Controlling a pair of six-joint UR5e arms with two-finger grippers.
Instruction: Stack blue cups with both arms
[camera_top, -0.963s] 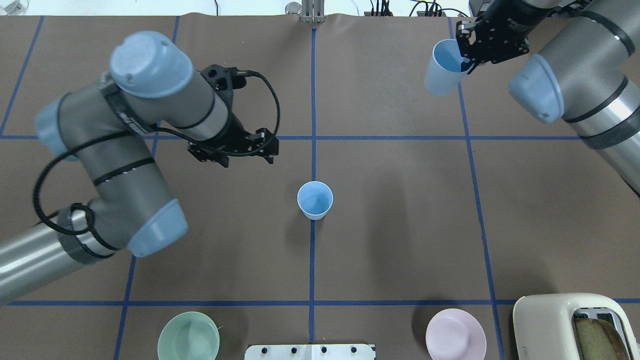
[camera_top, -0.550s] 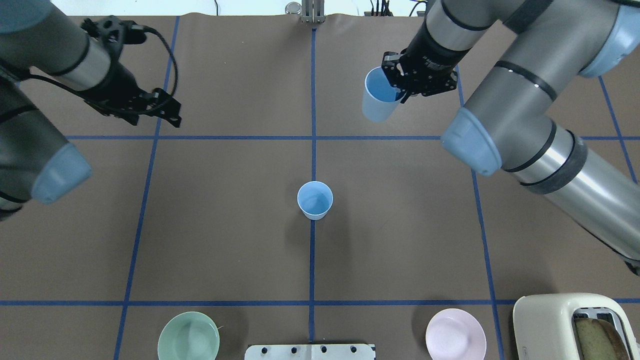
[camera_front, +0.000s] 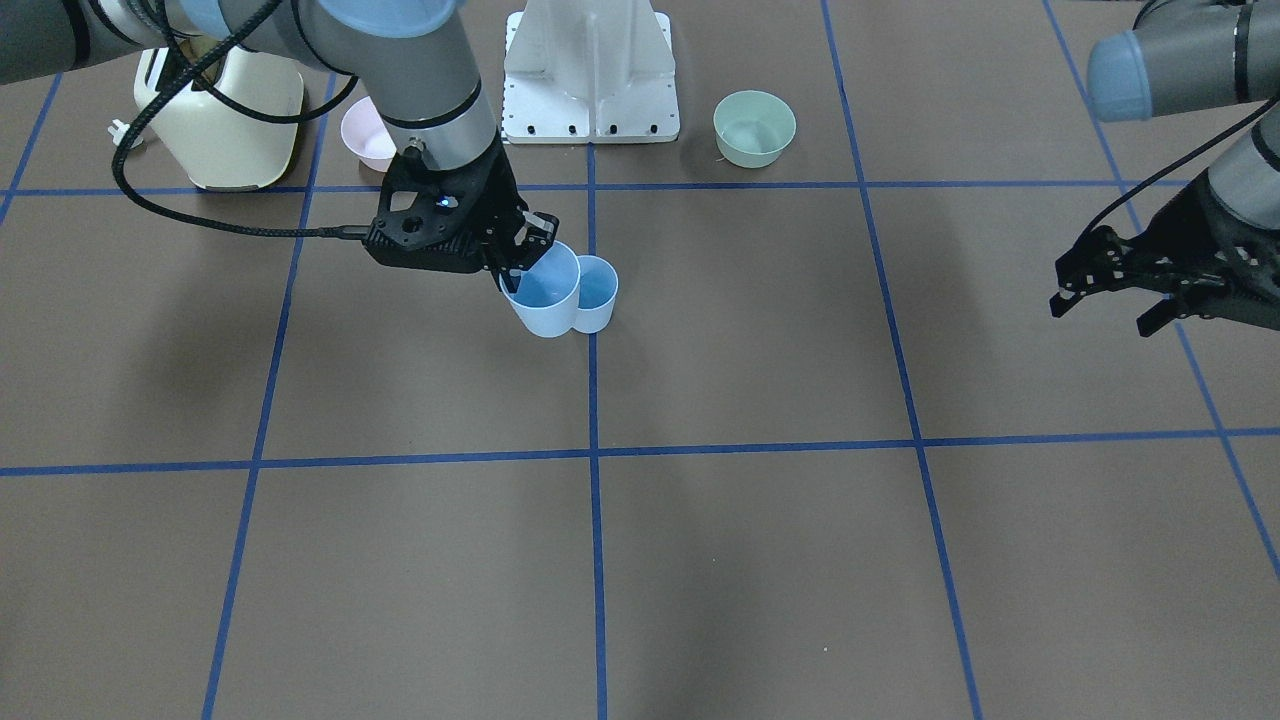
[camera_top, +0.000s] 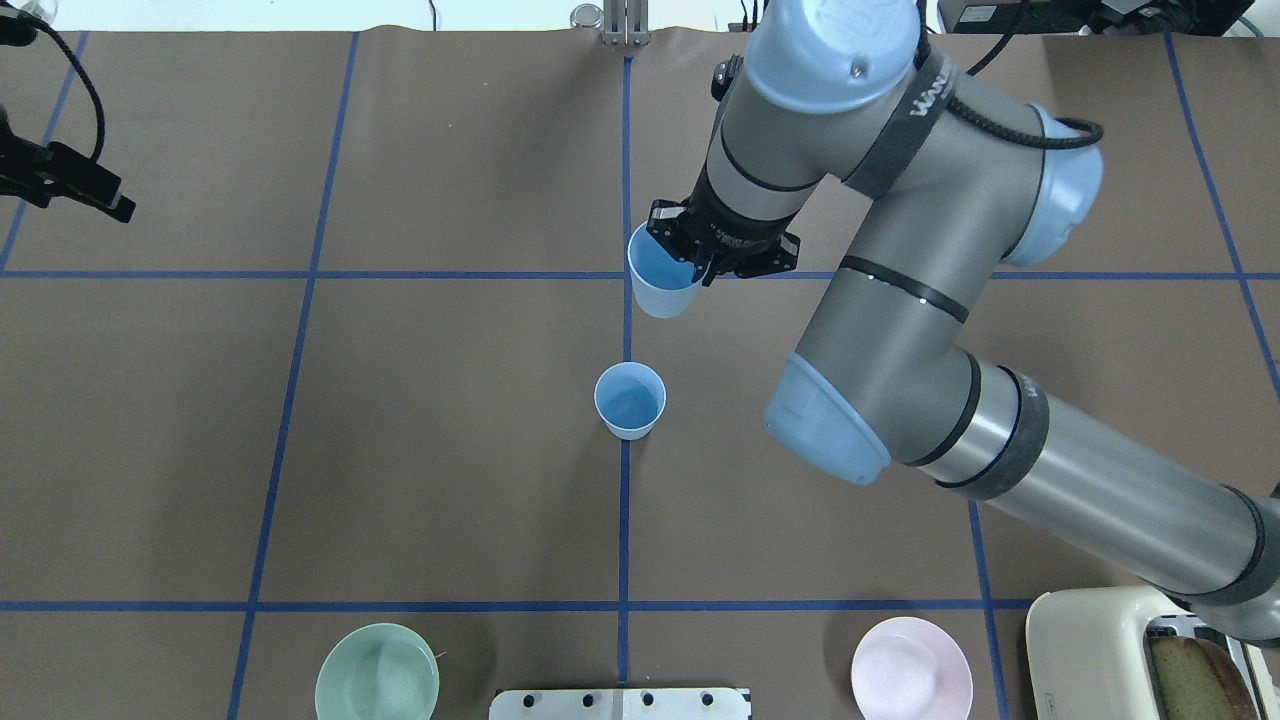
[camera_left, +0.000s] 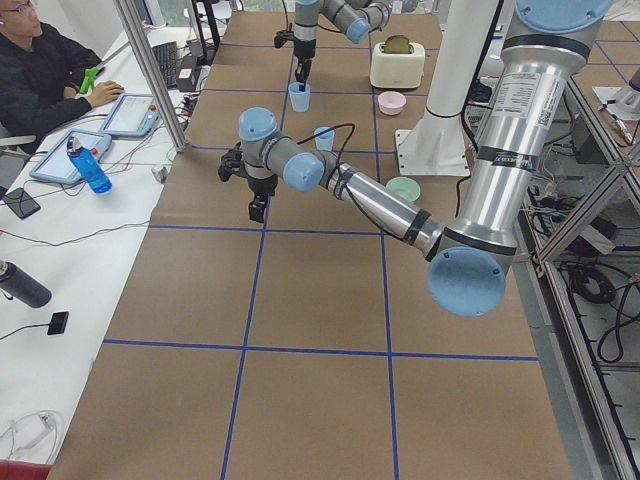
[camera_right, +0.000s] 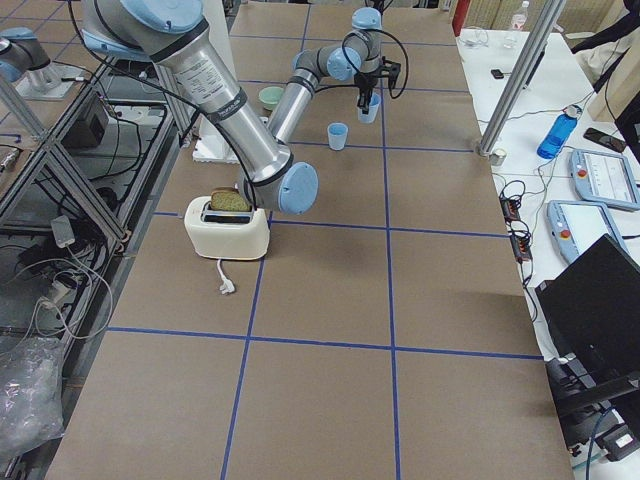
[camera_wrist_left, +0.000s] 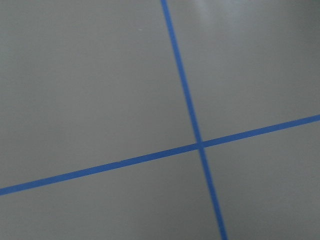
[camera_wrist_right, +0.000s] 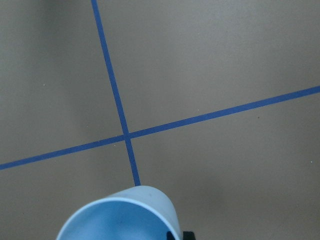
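Right gripper (camera_top: 705, 262), pinching the raised cup (camera_top: 660, 288) by its rim, should centre it over the standing cup (camera_top: 630, 400) at mid-table — level first — then lower straight; left gripper (camera_front: 1105, 308) hangs spread, empty, well aside.

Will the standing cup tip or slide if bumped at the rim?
Probably light: the standing cup is small, empty plastic, so it may slide. Tall, tapering to a narrow base, so a rim bump could tip it. The identical-looking held cup likely behaves alike.

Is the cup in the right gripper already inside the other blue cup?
No, the overhead view shows the held cup in the right gripper apart from the standing cup, which is empty.
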